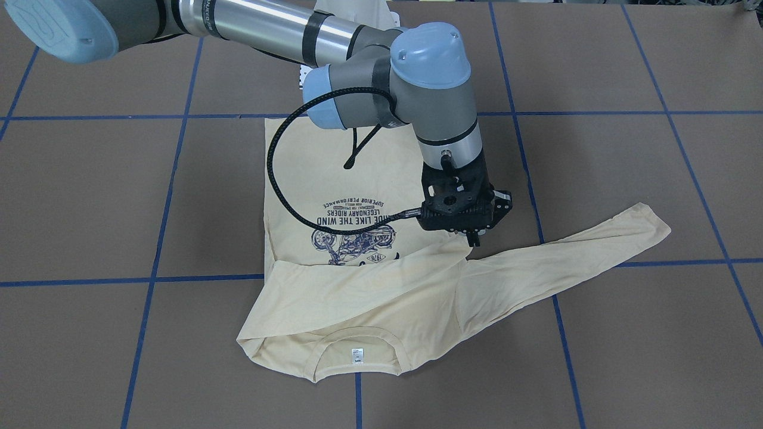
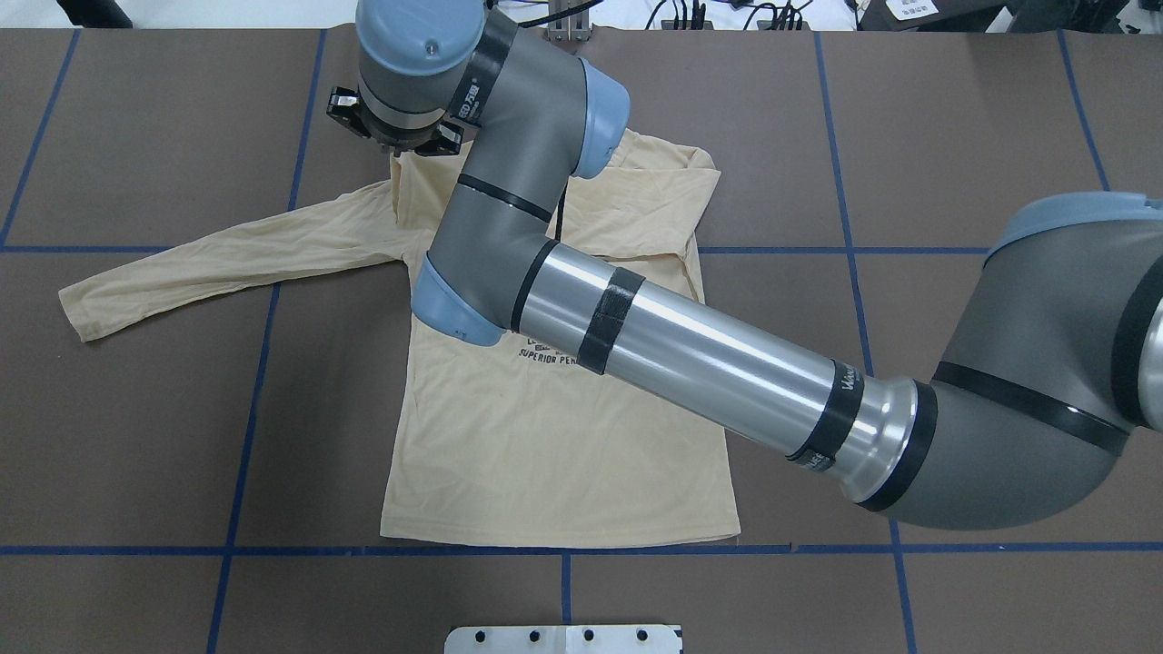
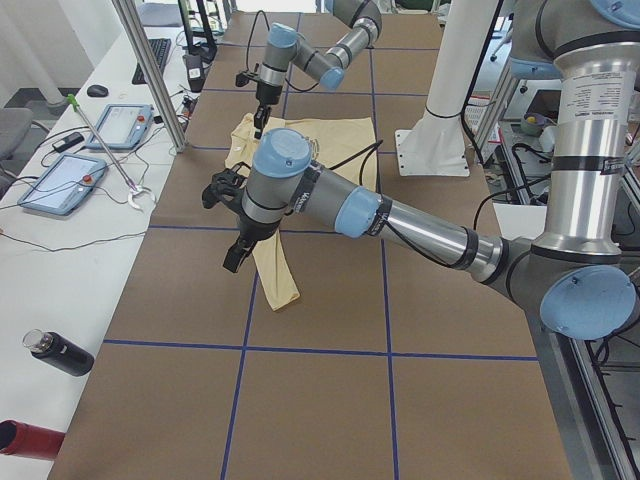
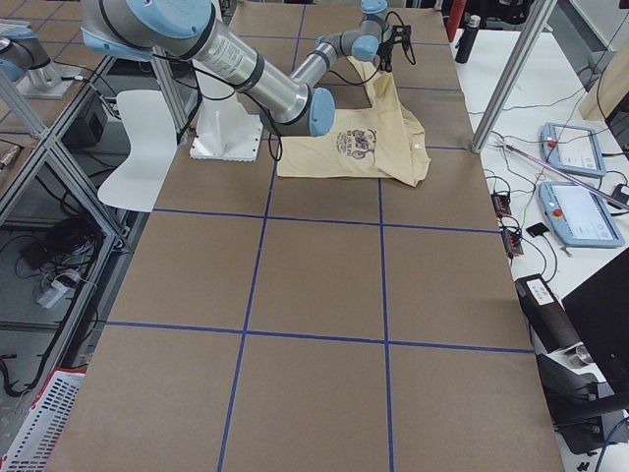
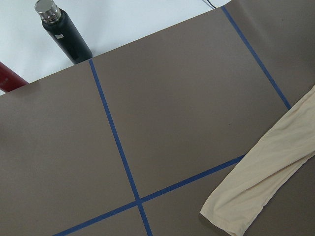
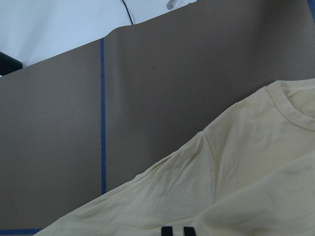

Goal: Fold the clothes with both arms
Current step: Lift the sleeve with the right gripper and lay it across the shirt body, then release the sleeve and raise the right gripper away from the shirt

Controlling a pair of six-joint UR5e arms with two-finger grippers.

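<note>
The black two-finger right gripper (image 1: 474,240) hangs with fingers (image 6: 168,231) nearly together above the shoulder of the pale cream-yellow long-sleeved T-shirt (image 2: 545,454), spread mid-table; you cannot tell whether it is holding any cloth. The left gripper (image 3: 233,260) hangs beyond the outstretched cuff (image 5: 221,216); you cannot tell its jaw state.

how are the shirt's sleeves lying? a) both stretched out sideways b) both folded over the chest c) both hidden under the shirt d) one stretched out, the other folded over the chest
d: one sleeve lies stretched out on the table, while the other sleeve is folded over the chest of the shirt, covering part of the print.
</note>
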